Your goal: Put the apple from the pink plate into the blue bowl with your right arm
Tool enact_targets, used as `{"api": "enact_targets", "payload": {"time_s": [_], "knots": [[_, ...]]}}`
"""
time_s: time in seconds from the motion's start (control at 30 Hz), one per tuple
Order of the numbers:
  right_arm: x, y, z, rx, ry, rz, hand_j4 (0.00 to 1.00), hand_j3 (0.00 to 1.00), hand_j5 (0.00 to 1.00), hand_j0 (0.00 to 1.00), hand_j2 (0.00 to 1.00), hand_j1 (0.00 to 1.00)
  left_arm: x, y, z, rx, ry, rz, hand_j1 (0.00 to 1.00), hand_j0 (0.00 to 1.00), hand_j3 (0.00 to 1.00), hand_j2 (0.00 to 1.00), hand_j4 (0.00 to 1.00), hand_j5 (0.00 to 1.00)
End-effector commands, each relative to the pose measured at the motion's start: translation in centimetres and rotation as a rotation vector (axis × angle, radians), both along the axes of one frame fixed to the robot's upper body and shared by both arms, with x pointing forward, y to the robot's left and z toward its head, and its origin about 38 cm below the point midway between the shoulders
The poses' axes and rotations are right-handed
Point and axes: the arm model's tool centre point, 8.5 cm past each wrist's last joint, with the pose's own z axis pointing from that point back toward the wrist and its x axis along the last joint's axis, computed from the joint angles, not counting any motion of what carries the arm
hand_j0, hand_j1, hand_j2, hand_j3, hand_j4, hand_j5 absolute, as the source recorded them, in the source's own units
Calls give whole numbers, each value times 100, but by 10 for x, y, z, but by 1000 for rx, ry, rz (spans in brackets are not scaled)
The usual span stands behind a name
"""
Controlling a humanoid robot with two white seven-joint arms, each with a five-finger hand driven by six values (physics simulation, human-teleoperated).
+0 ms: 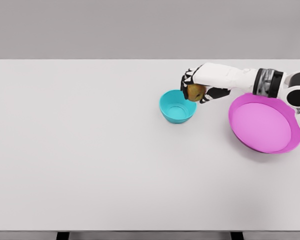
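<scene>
Head view, looking down on a white table (pixel 90 150) against a grey backdrop. Right hand (pixel 197 86) reaching in from the right edge on a white forearm with a dark wrist band, fingers curled around the apple (pixel 195 92) and gripping it. Apple yellowish-brown, held in the air at the right rim of the blue bowl (pixel 177 106), overlapping that rim in the frame; not resting inside the bowl. Dark fingertips wrapped over the fruit's top and left side, thumb below and to the right. Apple roughly round, so no clear long axis; stem or base end not discernible, hidden by the fingers or too small to tell, so pointing direction impossible to state. Forearm lying nearly horizontal across the frame, hand pointing left toward the bowl.

Bowl upright, opening upward, interior showing only its own teal floor. Sitting right of the table's centre, toward the far half. Pink plate (pixel 264 125) to the right of the bowl, near it but apart, with nothing on its face. Plate's upper right rim partly covered by the robot's arm. Plate drawn as a slightly tilted oval, rim darker magenta along the lower edge. Two dark table legs just visible at the bottom edge.
</scene>
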Motion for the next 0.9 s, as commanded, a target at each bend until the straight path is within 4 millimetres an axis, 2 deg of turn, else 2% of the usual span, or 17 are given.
{"api": "enact_targets", "payload": {"time_s": [0.0,0.1,0.3,0.4,0.47,0.6,0.7,0.77,0.8,0.87], "knots": [[-1,17,-10,-13,16,28,37,37,37,37,37,37,0,0,0,0,0,0,100,100,100,100,100,100],[12,27,-24,-48,55,20,37,37,37,37,37,37,0,0,0,0,0,0,100,100,100,100,100,100],[14,31,-25,-71,46,27,37,37,37,37,37,37,0,0,0,0,0,0,100,100,100,100,100,100],[14,34,-25,-70,46,30,41,41,41,41,41,41,0,0,0,0,0,0,100,100,100,100,100,100],[16,30,-26,-71,53,18,99,99,99,99,99,99,-1,0,0,0,0,0,100,100,100,100,100,100],[16,31,-24,-72,44,22,99,99,99,99,99,99,0,0,0,0,-1,0,100,100,100,100,100,100],[19,28,-4,-63,2,22,100,100,100,100,100,100,0,0,0,0,0,0,100,100,100,100,100,100],[14,7,32,-26,-86,-3,100,100,100,100,100,100,0,0,0,0,0,0,100,100,100,100,100,100],[6,-22,46,-31,-121,-44,100,100,100,100,100,100,0,0,0,0,0,0,100,100,100,100,100,100],[-1,-62,50,22,-127,-136,100,100,100,100,100,100,0,0,0,0,-1,0,100,100,100,100,100,100]]}}
